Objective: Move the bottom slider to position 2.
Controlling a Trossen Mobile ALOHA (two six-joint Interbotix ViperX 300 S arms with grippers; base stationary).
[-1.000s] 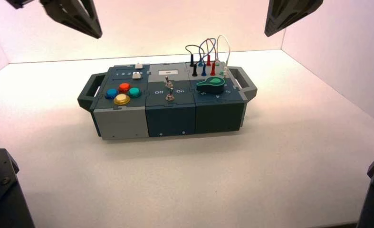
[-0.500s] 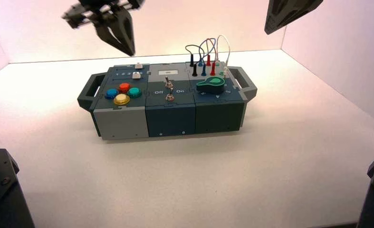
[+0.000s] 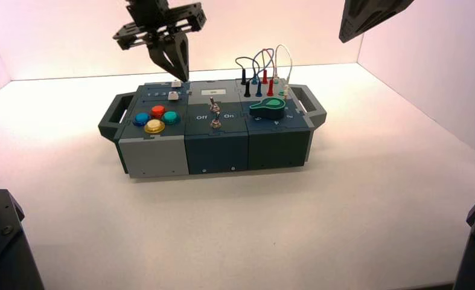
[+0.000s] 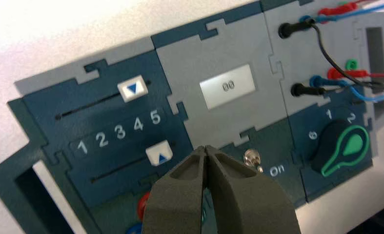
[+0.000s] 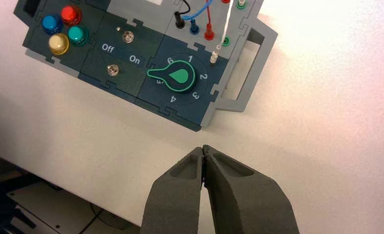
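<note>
The bottom slider (image 4: 159, 153) is a small white cap with a blue triangle, and it sits below the printed 5 at the end of its track. The digit row runs 1 to 5 on dark teal, with position 2 (image 4: 102, 140) toward the other end. In the high view the cap (image 3: 173, 95) lies on the box's left module. My left gripper (image 3: 182, 75) is shut and empty, hovering just above and behind the slider caps. In the left wrist view its tips (image 4: 206, 148) are beside the bottom cap, not touching it. My right gripper (image 3: 373, 15) is parked high at the back right, shut.
A twin white slider cap (image 4: 132, 88) sits on the track behind. Several coloured buttons (image 3: 155, 118), two toggle switches (image 3: 214, 115), a green knob (image 3: 268, 107) and plugged wires (image 3: 262, 72) fill the rest of the box (image 3: 216, 151). The right wrist view shows its gripper (image 5: 203, 147) over the white table.
My left gripper has swung from the top left, rightward and down, to hover over the slider end of the box. The right arm and the slider caps have not moved.
</note>
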